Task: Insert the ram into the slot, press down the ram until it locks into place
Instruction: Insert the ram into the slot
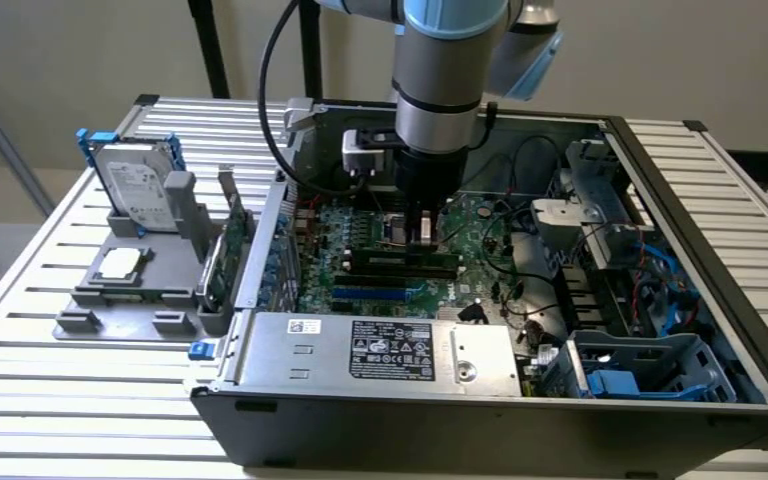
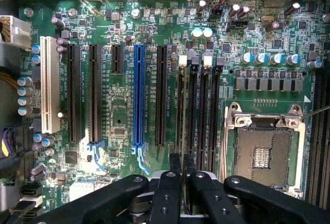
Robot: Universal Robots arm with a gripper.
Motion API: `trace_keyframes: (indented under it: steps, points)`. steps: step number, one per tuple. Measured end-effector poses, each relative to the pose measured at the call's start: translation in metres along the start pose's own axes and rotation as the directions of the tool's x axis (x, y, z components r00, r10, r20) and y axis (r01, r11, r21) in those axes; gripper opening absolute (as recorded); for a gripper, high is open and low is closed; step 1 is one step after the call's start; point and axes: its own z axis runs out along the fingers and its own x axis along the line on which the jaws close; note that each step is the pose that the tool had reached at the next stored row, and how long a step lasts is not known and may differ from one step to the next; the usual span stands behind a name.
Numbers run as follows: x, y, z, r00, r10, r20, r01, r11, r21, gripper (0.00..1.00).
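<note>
Claw (image 2: 181, 182) seemingly pinches the ram (image 2: 181, 115) at its slot (image 2: 181, 65).

Arm (image 1: 448, 70) upright, claw (image 1: 424, 238) down, fingers (image 2: 167, 195) together

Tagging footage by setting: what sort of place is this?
Likely a robotics lab bench: a robot arm reaches into an open PC case on a slatted metal table, beside a fixture holding a hard drive.

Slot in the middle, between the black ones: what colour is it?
The slot is bright blue; the wrist view shows it best.
</note>
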Motion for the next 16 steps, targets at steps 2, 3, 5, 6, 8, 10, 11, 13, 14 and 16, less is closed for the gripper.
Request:
trace_keyframes:
  steps: [2,3,5,6,8,10,11,13,14,16]
  points:
    - [0.0001,0.0000,0.0000,1.0000,0.000,-0.0004,0.000,1.0000,0.0000,0.13]
    - [0.0002,0.0000,0.0000,1.0000,-0.001,-0.0004,0.001,1.0000,0.0001,0.13]
    - [0.0002,0.0000,0.0000,1.0000,-0.001,-0.0004,0.001,1.0000,0.0000,0.13]
    - [0.0002,0.0006,0.0000,1.0000,-0.001,-0.0004,0.001,1.0000,0.0000,0.13]
    - [0.0003,0.0007,0.0002,1.0000,-0.001,-0.0005,0.001,1.0000,0.0000,0.13]
    - [0.0002,0.0007,0.0006,1.0000,-0.001,-0.0004,0.001,1.0000,0.0001,0.13]
    - [0.0002,0.0007,0.0007,1.0000,-0.001,-0.0005,0.001,1.0000,0.0000,0.13]
    - [0.0001,0.0007,0.0013,1.0000,-0.001,-0.0004,0.001,1.0000,0.0000,0.13]
    - [0.0001,0.0007,0.0016,1.0000,-0.001,-0.0003,0.001,1.0000,0.0001,0.13]
    - [0.0001,0.0007,0.0022,1.0000,-0.001,-0.0004,0.001,1.0000,0.0001,0.13]
